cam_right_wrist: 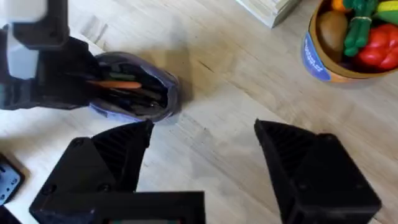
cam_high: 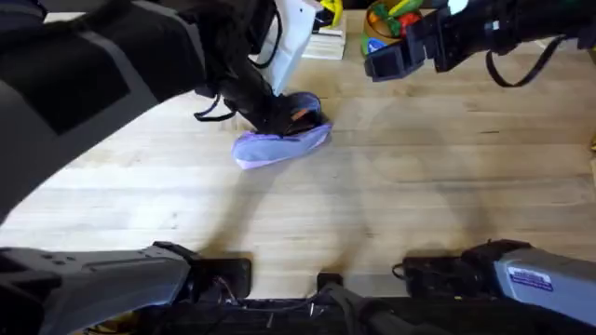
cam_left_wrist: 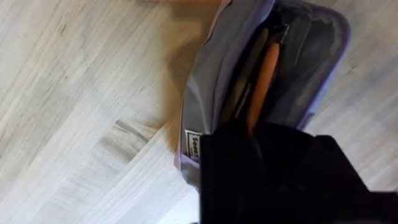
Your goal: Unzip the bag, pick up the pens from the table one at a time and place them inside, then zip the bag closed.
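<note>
The lavender bag (cam_high: 276,147) lies unzipped on the table (cam_high: 419,195), left of centre at the back. In the left wrist view its open mouth (cam_left_wrist: 311,56) holds an orange pen (cam_left_wrist: 266,71) beside a darker, tan pen (cam_left_wrist: 244,81). My left gripper (cam_high: 279,116) reaches into the opening and appears shut on the orange pen's near end (cam_right_wrist: 118,84). The right gripper (cam_right_wrist: 204,127) hovers open and empty, apart from the bag (cam_right_wrist: 158,93), at the back right (cam_high: 380,61).
A bowl of toy fruit and vegetables (cam_high: 391,23) stands at the back right, close to the right gripper. A pale slatted wooden crate lies beside it. Bare table stretches across the front and right.
</note>
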Tool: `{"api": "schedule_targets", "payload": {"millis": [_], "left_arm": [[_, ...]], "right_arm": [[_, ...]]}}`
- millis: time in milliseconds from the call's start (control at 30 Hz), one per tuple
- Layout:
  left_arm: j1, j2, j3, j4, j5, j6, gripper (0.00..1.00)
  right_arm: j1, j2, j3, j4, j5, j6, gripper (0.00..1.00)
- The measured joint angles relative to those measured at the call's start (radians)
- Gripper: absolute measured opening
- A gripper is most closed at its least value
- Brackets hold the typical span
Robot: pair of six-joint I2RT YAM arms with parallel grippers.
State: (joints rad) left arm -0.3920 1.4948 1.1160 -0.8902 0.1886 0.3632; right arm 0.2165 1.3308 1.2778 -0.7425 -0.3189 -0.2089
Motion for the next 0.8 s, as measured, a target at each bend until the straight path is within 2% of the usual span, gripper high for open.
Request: {"api": "schedule_targets", "payload": {"millis": [33,67,233,267,533,800], "left_arm": [[0.0,0.006,0.001,0.0,0.001,0.003,0.059],[0.0,0.017,0.001,0.004,-0.001,0.01,0.143],[0.0,0.086,0.002,0.047,0.035,0.007,0.917],[0.0,0.097,0.002,0.046,0.045,0.007,0.967],[0.004,0.08,0.002,0.047,0.09,0.031,0.993],[0.029,-0.124,0.002,0.035,0.109,0.048,0.993]], "right_arm": [[0.0,0.0,0.0,0.001,0.0,0.0,0.998],[0.0,0.0,0.0,0.002,0.0,0.0,0.998],[0.0,0.0,0.0,0.005,0.0,0.0,0.998],[0.0,0.0,0.0,0.006,0.0,0.0,0.998],[0.0,0.0,0.0,0.006,0.0,0.0,0.998],[0.0,0.0,0.0,0.006,0.0,0.0,0.998]]}}
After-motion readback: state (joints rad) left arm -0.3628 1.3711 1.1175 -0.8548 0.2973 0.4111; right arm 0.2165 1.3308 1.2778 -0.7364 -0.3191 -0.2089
